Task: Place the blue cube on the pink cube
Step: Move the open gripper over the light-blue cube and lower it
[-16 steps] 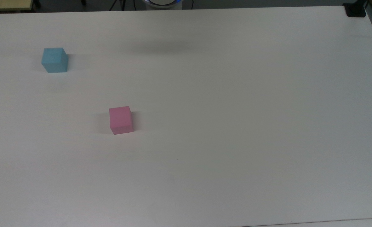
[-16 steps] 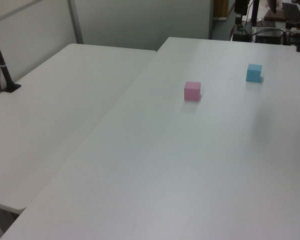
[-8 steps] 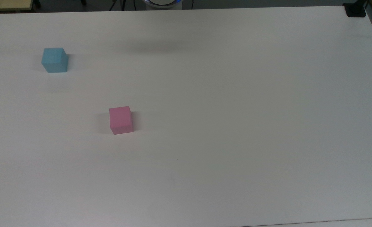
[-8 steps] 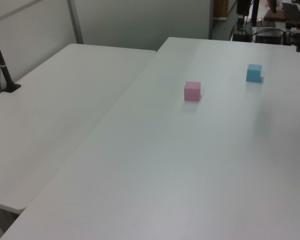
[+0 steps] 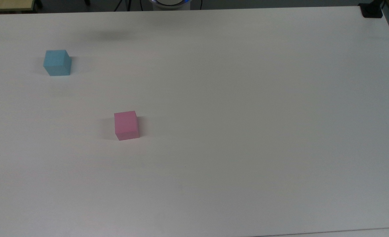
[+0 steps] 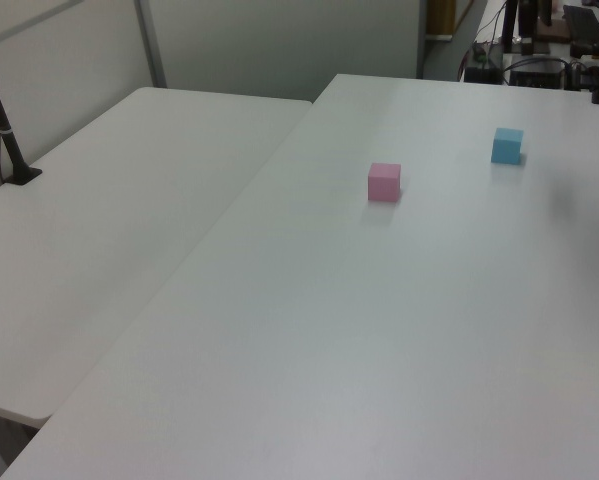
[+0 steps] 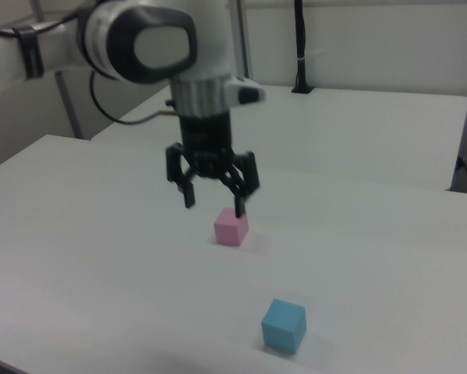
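Spread wide and empty, the gripper [image 7: 214,196] hangs high over the white table [image 5: 247,98]. The blue cube [image 7: 284,325] lies toward the right view's lower right of it, well apart from the pink cube [image 7: 231,226].

surface: white matte table [image 5: 247,131] [image 6: 379,330] [image 7: 100,257], plain top, carried both cubes
blue cube [image 5: 57,62] [image 6: 507,145] [image 7: 284,326]: sat flat on the table, far-left area in the top view; nearest the camera in the right view
pink cube [image 5: 126,125] [image 6: 384,182] [image 7: 231,226]: sat flat on the table, left of centre in the top view, nearer than the blue one there
spacing: cubes well apart, not touching
second table [image 6: 109,240] [image 7: 358,132]: white, butted against the main one on the left view's left; black post [image 6: 1,120] stood on its far-left edge
shadow: soft dark patch on the top near the far edge in the top view, right of the blue cube
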